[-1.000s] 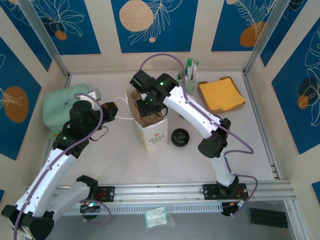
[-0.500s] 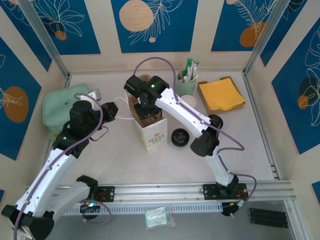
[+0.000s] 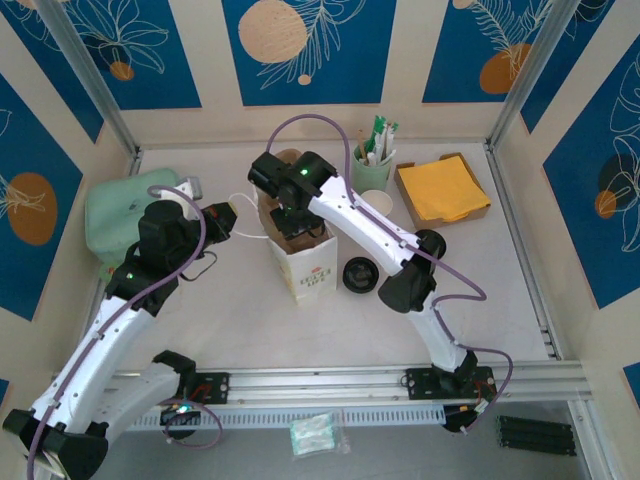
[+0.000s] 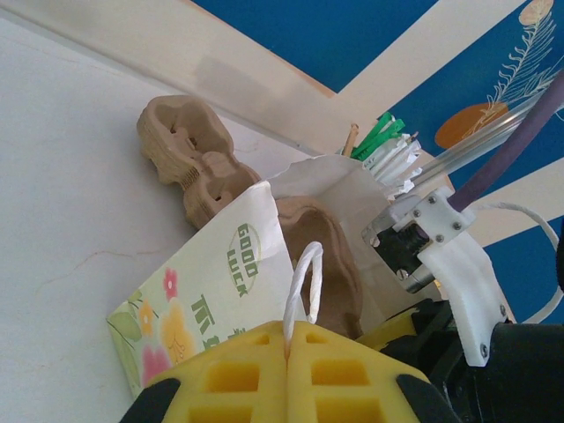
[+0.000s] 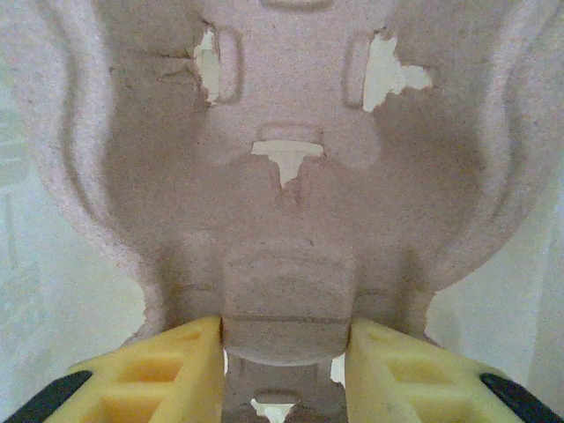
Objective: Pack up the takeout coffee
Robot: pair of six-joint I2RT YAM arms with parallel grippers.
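The left pincer [image 4: 288, 342], closed tight, pinches the cord handle [image 4: 304, 278] of the paper bag [image 4: 211, 295]. The right pincer [image 5: 286, 357], clamping the pulp cup carrier [image 5: 291, 203], should lower it level inside.

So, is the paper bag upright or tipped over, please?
Upright: the paper bag stands on its base, mouth up, left claw pinching its handle.

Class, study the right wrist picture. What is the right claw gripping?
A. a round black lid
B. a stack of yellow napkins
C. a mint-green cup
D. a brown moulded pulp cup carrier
D: in the right wrist view the right claw has its yellow fingers closed on either side of a tab of the brown pulp cup carrier, at the mouth of the paper bag.
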